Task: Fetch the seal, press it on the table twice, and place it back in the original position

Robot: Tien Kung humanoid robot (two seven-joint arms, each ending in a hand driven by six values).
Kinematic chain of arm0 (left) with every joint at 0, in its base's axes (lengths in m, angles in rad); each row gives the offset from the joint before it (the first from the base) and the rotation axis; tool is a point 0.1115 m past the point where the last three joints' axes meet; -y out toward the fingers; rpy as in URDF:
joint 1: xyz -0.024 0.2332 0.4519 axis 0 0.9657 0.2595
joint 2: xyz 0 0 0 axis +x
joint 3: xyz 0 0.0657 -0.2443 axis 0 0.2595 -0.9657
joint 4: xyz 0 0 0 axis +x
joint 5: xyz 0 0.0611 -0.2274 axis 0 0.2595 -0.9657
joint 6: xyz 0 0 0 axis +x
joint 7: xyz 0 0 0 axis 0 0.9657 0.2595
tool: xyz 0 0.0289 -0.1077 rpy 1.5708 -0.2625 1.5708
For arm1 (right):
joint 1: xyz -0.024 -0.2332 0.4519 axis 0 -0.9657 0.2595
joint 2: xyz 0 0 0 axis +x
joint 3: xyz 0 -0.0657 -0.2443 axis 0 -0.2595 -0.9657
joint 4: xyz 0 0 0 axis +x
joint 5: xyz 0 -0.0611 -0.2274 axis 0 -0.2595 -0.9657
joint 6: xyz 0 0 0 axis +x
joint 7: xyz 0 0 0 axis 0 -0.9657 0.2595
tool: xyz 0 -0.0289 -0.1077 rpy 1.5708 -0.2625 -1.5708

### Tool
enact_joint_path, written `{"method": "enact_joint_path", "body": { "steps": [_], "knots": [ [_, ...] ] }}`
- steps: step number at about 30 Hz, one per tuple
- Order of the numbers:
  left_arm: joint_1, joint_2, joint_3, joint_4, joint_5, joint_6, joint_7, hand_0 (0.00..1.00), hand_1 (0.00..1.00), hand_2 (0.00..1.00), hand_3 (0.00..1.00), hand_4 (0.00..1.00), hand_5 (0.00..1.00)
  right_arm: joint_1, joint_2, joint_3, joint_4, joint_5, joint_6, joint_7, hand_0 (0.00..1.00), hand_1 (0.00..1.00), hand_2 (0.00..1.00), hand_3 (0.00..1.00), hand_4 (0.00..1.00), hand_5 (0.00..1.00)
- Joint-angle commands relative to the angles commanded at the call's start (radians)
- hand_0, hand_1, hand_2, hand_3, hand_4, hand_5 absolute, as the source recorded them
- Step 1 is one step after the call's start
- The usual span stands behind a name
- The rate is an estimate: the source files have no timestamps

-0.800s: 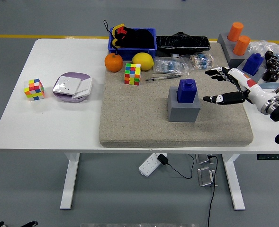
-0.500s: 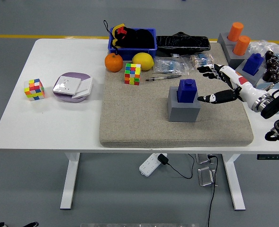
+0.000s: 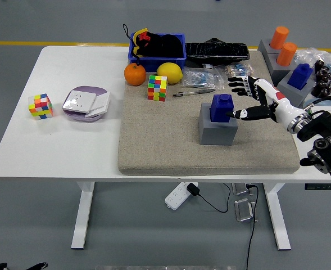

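While I watch from the head view, this is what I have on screen.

Right hand: my right hand point(image 3: 249, 98) reaches in from the right over the mat, fingers spread wide and holding nothing. The thumb tip sits just beside the blue seal's right side; I cannot tell if it touches.

Seal: the blue seal point(image 3: 222, 107) stands upright on its grey block point(image 3: 217, 130), near the middle-right of the mat.

Mat: the beige felt mat point(image 3: 165, 140) covers the right half of the white table point(image 3: 58, 146).

Left arm: I see only its fingertips, at the bottom-left edge of the view.

Far edge of the mat: an orange point(image 3: 135, 74), a lemon point(image 3: 169, 73) and a colour cube point(image 3: 157, 88) sit together, with a pen point(image 3: 193, 92) just to their right.

Back of the table: a blue bin point(image 3: 157, 46) with dark contents and a black tray point(image 3: 217, 51) beside it.

Right rear: two orange seals point(image 3: 282, 45) and a second blue seal point(image 3: 300, 75) on grey blocks.

Left side: a second colour cube point(image 3: 40, 106) and a white-and-lilac case point(image 3: 86, 103) lie on bare table.
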Motion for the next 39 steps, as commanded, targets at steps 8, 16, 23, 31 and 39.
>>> {"method": "enact_joint_path", "body": {
  "steps": [8,16,23,31,39],
  "knots": [
    [0.001,-0.003,-0.001,0.0,0.002,-0.001,0.0,0.812,0.783,0.76,0.803,0.672,0.42,0.001,0.019,-0.023,-0.032,0.042,-0.008,0.011,0.826,0.792,0.802,0.823,0.986,0.002],
    [-0.002,-0.003,-0.006,0.0,0.011,-0.001,0.002,0.812,0.784,0.76,0.803,0.673,0.42,0.007,0.028,-0.048,-0.048,0.057,-0.039,0.029,0.807,0.775,0.792,0.815,0.962,0.002],
    [-0.003,-0.004,-0.003,-0.001,0.01,-0.002,0.001,0.812,0.784,0.761,0.803,0.676,0.419,0.007,0.044,-0.06,-0.057,0.068,-0.07,0.047,0.75,0.709,0.728,0.749,0.825,0.002],
    [-0.001,-0.002,-0.013,0.0,0.023,-0.002,0.006,0.812,0.784,0.761,0.803,0.677,0.418,0.002,0.053,-0.071,-0.063,0.074,-0.088,0.057,0.735,0.684,0.698,0.726,0.785,0.002],
    [-0.005,0.0,-0.012,-0.002,0.027,-0.002,0.005,0.812,0.784,0.762,0.804,0.678,0.417,-0.001,0.058,-0.084,-0.071,0.083,-0.081,0.059,0.731,0.678,0.696,0.723,0.782,0.002]
  ]
}}
